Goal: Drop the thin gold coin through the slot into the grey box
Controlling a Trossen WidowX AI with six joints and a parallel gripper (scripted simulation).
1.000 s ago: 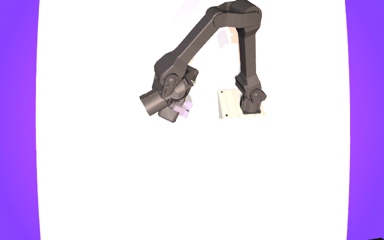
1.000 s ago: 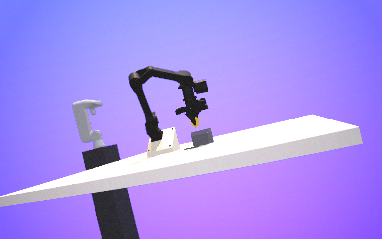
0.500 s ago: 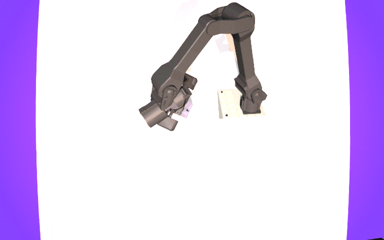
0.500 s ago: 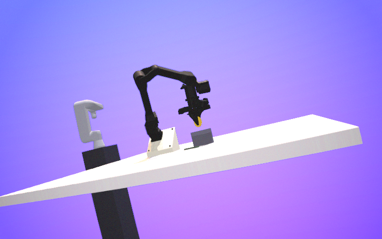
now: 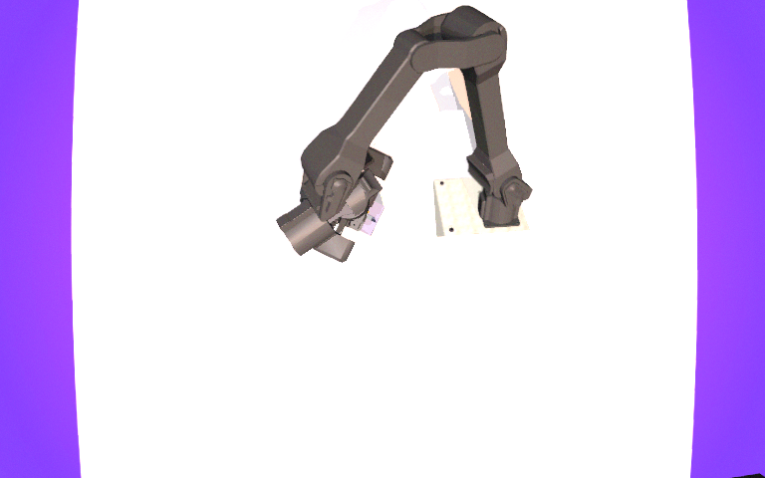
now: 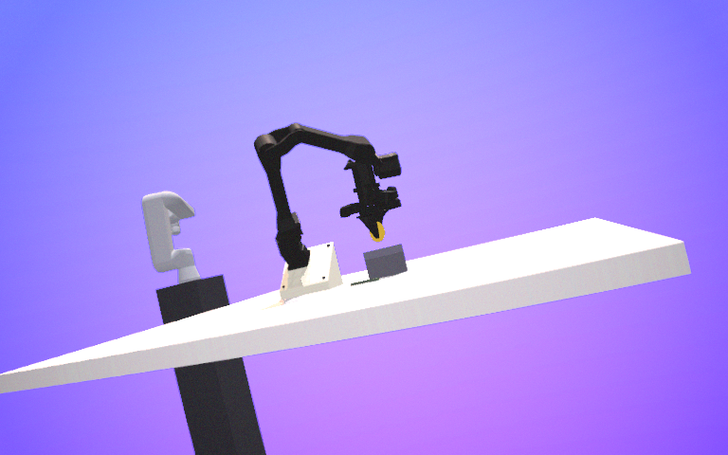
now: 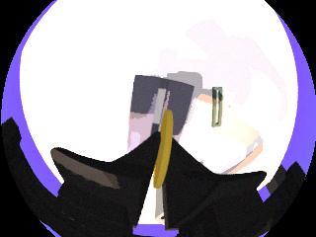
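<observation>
- Coin (image 7: 162,148): you have it pinched on edge in the end effector (image 7: 160,188). In the wrist view it reads as a thin gold sliver, near upright, rising from the lower centre of the frame. In the exterior view its lower part hangs below the fingers as a gold disc (image 6: 377,231), in the air above the box and clear of its lid.
- End effector (image 6: 375,222): nearly closed, fingers clamped on the coin, pointing down at centre frame in the exterior view. The dark finger (image 7: 99,181) fills the lower left of the wrist view, its partner the lower right.
- Box (image 6: 385,261): grey, closed, standing on the table just below and slightly right of the coin in the exterior view. In the wrist view its lid (image 7: 148,109) sits directly behind the top of the coin, with a pale narrow slot (image 7: 161,107) running roughly in line with the coin's edge. From the top view you see only a pale corner of it (image 5: 372,219) under the wrist.
- Holder (image 7: 217,106): a small dark-green strip, right of the box in the wrist view; a thin dark sliver (image 6: 360,282) on the table left of the box in the exterior view.
- Arm base plate (image 5: 456,205): pale, right of centre in the top view.
- Table (image 6: 510,268): white slab carrying box, holder and base.
- White robot arm (image 6: 163,230) on a dark post (image 6: 209,343): left of frame, exterior view.
</observation>
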